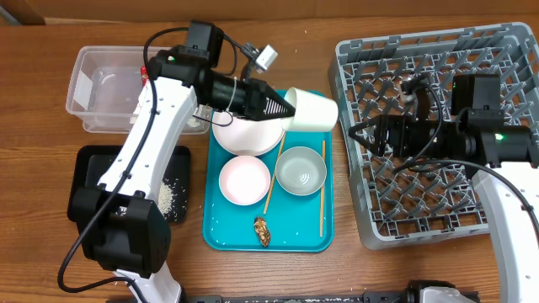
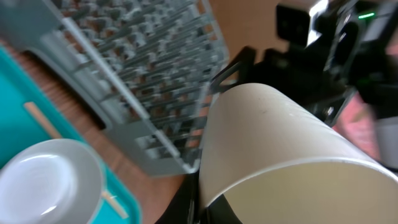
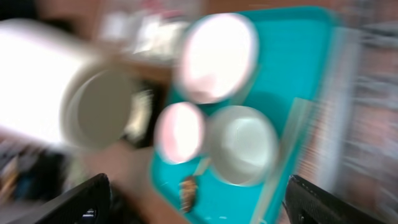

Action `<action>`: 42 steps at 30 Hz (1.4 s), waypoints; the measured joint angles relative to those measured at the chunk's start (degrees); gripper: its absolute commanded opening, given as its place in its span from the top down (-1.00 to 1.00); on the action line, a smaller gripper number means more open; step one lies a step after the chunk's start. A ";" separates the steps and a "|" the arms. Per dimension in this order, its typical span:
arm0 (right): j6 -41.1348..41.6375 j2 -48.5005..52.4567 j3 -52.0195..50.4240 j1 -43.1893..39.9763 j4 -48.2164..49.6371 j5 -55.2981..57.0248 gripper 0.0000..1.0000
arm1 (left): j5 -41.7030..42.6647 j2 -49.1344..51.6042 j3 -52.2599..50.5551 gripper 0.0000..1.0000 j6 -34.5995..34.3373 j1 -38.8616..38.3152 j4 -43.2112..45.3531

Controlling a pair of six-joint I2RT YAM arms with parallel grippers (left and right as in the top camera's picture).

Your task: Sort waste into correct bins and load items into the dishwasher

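**White cup in the air between the tray and the rack**

Overhead view: the left end effector [image 1: 285, 108] is closed on the rim of the one cup [image 1: 313, 108]. It holds the cup on its side above the far right corner of the teal tray [image 1: 221, 240], just left of the one dish rack [image 1: 438, 219]. The right end effector [image 1: 364, 133] hangs over the left part of the rack and points at the cup without touching it. On the teal tray I count one plate [image 1: 240, 139], two bowls, pink [image 1: 244, 179] and pale green [image 1: 301, 170], two chopsticks [image 1: 322, 189] and one brown scrap [image 1: 262, 231]. On the counter [image 1: 50, 25] at the left stand one clear tub [image 1: 101, 101] and, nearer, one black tray [image 1: 88, 164] with rice [image 1: 173, 198] on it.

Left wrist view: the cup [image 2: 280, 143] fills the lower right of the frame, with its rim close to the camera. The rack is behind it, and one bowl [image 2: 46, 180] is at the near left.

Right wrist view: it is blurred, but the two fingers [image 3: 74, 202] stand wide apart with nothing between them, so this end effector is open. The cup [image 3: 62, 81] is at the left of the frame.

The step in hand seems to be passing the cup towards the rack side. To do it well, I think the left grip should remain firm until the right fingers are centred around the cup wall and closed. Only then should the left release. The cup should also stay clear of the rack pegs.
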 measured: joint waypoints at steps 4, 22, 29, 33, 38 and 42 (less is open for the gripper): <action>-8.35 0.79 0.00 -0.07 1.14 -11.34 -0.90 | 4.76 0.00 0.00 0.92 -0.59 0.57 0.11; -14.36 1.27 0.00 -0.09 5.79 -23.65 -0.89 | 7.45 0.00 0.00 0.92 -2.56 -4.83 2.97; -14.58 1.27 0.00 -0.09 5.79 -25.90 -0.71 | 7.54 0.00 0.00 0.92 -4.00 -5.97 4.66; -14.56 1.33 0.00 0.66 6.03 -25.83 -0.56 | 8.00 0.00 0.00 0.92 -5.31 -6.32 5.57; -14.64 1.70 0.00 2.56 7.21 -25.09 -0.40 | 9.03 0.00 0.00 0.92 -6.36 -6.34 6.23; -14.60 1.70 0.00 2.67 7.32 -25.07 -0.40 | 9.38 0.00 0.00 0.92 -6.43 -6.32 6.29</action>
